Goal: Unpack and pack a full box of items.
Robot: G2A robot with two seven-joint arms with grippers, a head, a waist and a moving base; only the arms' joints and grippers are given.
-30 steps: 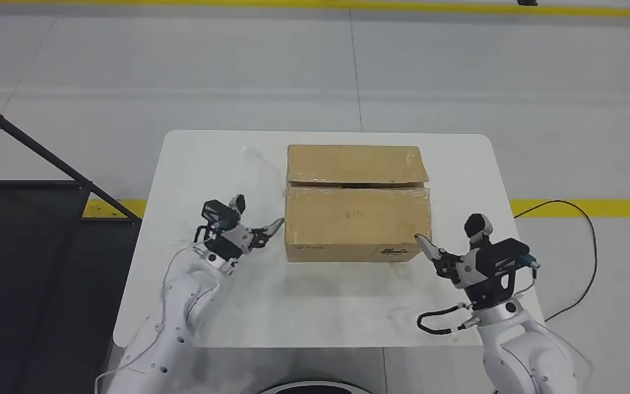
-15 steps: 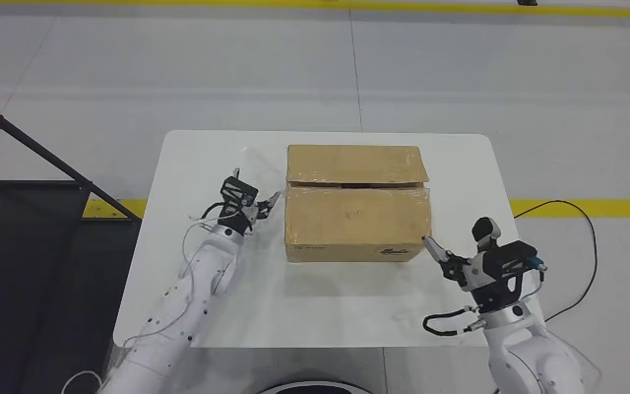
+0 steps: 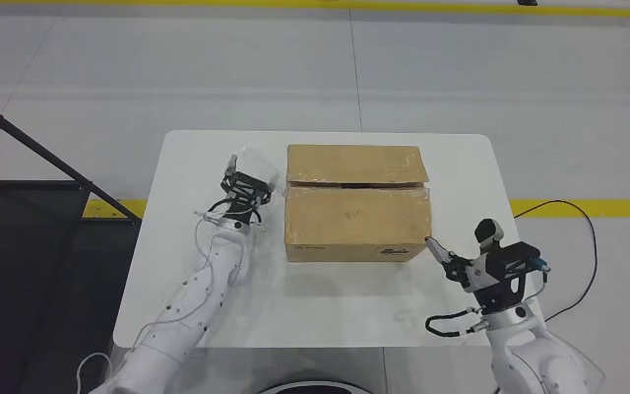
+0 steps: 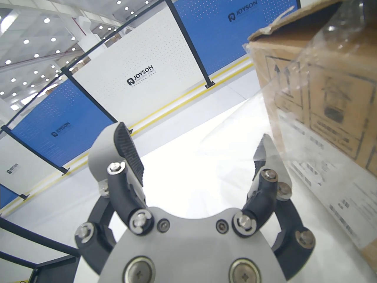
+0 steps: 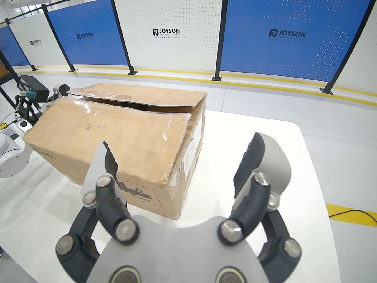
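Observation:
A brown cardboard box (image 3: 356, 202) lies in the middle of the white table (image 3: 325, 295), its two top flaps down with a dark slit between them. My left gripper (image 3: 251, 177) is open beside the box's left end, close to the upper corner, holding nothing. In the left wrist view the box (image 4: 327, 95) rises just past one of the fingertips (image 4: 265, 148), with loose clear plastic film in front of its side. My right gripper (image 3: 455, 258) is open at the box's front right corner. The right wrist view has that corner (image 5: 173, 184) between and beyond the fingers (image 5: 250, 160).
A black cable (image 3: 576, 246) runs over the floor to the right of the table. A black frame (image 3: 49, 158) stands to the left. Bare table surface lies in front of the box and at its right end; clear plastic film is at its left end.
My left gripper has travelled away from the front edge along the box's left end, up to its upper corner. The right gripper has shifted only slightly. The box has stayed in place.

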